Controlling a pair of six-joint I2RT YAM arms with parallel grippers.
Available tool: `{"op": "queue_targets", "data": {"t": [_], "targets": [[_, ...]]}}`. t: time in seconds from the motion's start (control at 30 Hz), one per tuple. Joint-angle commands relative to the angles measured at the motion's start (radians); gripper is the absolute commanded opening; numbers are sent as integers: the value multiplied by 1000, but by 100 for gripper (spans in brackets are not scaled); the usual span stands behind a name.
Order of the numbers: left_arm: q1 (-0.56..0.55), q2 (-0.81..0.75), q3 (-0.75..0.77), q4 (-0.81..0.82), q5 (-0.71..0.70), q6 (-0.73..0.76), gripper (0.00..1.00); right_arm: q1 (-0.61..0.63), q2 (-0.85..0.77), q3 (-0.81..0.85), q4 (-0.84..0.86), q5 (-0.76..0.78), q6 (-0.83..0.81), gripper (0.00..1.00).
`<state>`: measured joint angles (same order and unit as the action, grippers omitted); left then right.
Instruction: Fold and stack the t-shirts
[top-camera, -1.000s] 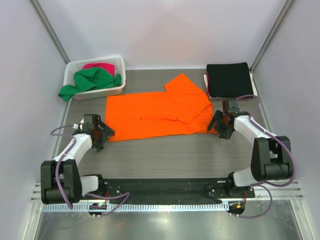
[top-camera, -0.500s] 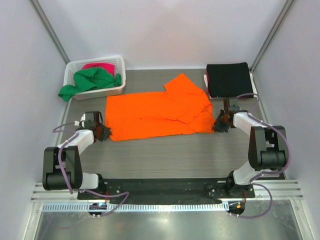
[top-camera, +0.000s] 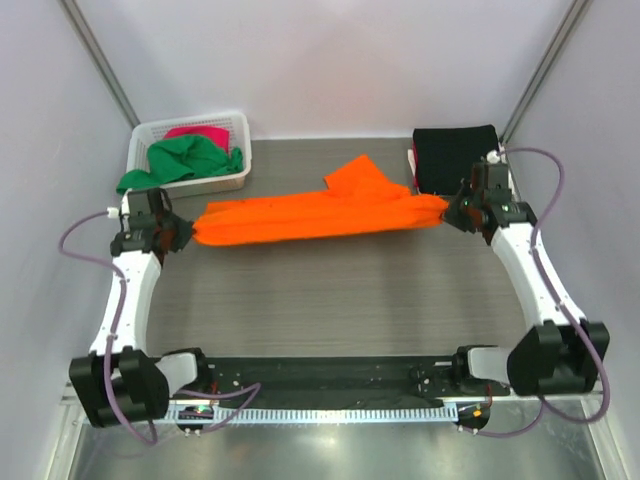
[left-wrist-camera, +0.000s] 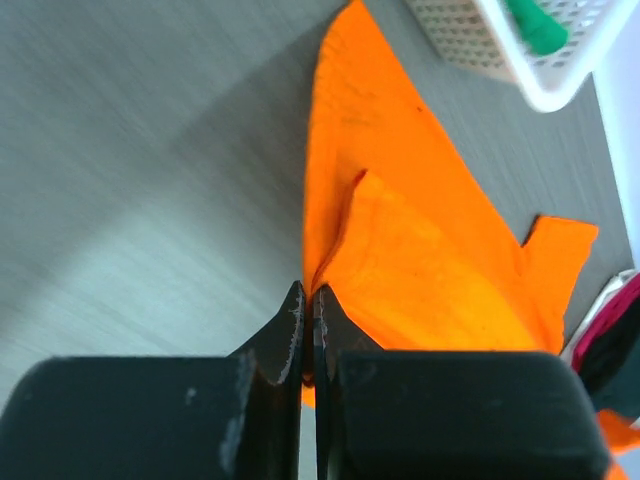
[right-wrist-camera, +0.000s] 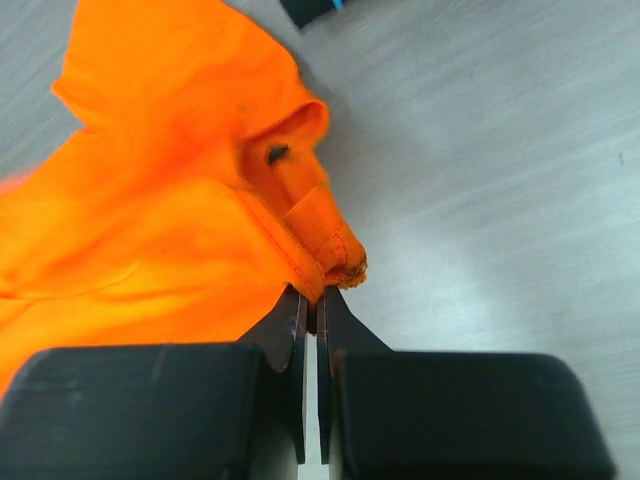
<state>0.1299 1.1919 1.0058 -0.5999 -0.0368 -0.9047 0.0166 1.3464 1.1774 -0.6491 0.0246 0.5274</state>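
An orange t-shirt hangs stretched above the table between both arms, one sleeve flopping toward the back. My left gripper is shut on its left corner, my right gripper shut on its right corner. The left wrist view shows the left gripper pinching the orange cloth. The right wrist view shows the right gripper clamped on a bunched orange hem. A folded black t-shirt lies at the back right. Green and pink t-shirts sit in the basket.
A white lattice basket stands at the back left, its corner also seen as the basket in the left wrist view. Grey walls enclose the wood-grain table on three sides.
Both grippers shut on the near corners of the orange t-shirt and rose toward the back, lifting the flat shirt into a stretched, folded band.
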Motion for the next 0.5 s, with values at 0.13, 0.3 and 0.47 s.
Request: {"op": "queue_targets", "data": {"t": [0.13,0.3,0.47], "targets": [[54,-225,-294,-176,-5,-54,0,-4,-238,-404,-100,-61,123,1],[91,-347,-447,-205,5,-138,1,-4,-368,-533,-107,-94,197,1],[83,-452,-400,-336,-43,-215,4,-4,-496,-581,-170,-118,253,14]]}}
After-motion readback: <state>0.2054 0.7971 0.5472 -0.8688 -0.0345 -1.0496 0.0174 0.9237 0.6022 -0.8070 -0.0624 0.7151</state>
